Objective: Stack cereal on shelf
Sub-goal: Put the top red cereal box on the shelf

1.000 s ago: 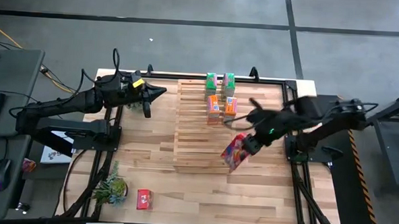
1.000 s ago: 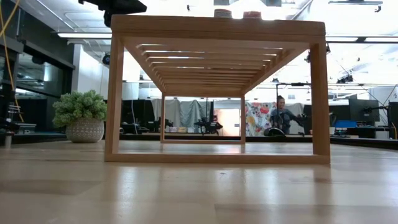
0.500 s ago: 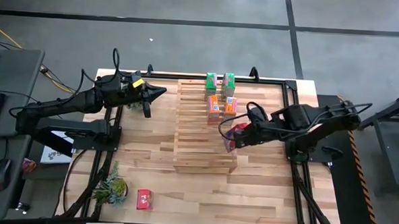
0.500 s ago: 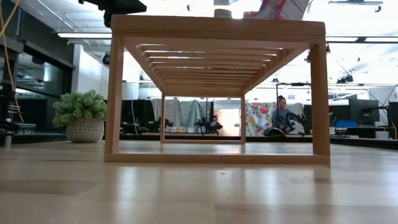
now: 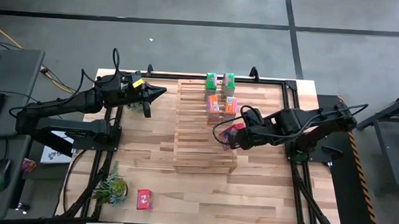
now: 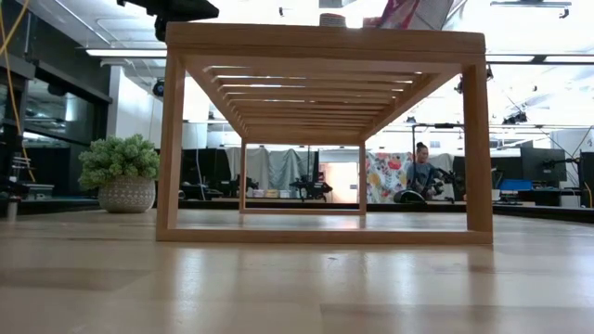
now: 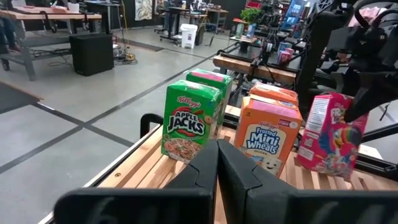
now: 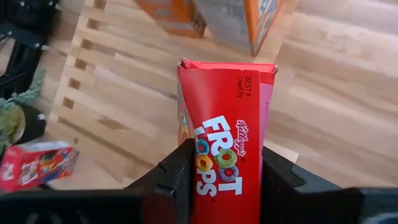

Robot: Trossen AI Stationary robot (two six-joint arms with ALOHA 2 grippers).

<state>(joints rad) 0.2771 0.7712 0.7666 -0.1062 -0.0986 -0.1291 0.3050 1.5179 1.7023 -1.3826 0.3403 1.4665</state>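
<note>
Butcher-block tabletop [image 5: 182,192] carries the pale slatted shelf [image 5: 192,135] at its middle, and on the shelf's far end stand 2 green cereal boxes [image 5: 219,81] with 2 orange cereal boxes [image 5: 221,105] just nearer. The right gripper [image 5: 231,135] is clamped on a red Froot Loops box [image 8: 224,155], red with a pink side panel and multicoloured lettering, its fingers [image 8: 180,171] pressing the 2 broad faces. That box sits between the fingers and sticks out past their tips, over the shelf's right edge, just beside the orange pair. Its long axis runs along the gripper's reach, toward the orange boxes; in the left wrist view it stands roughly upright, tilted slightly. A second red box [image 5: 144,199] lies flat on the tabletop near the front left, beside a small potted plant [image 5: 110,188]. The left gripper [image 5: 148,100] hovers near the shelf's far left corner with its fingers pressed together, holding nothing.
</note>
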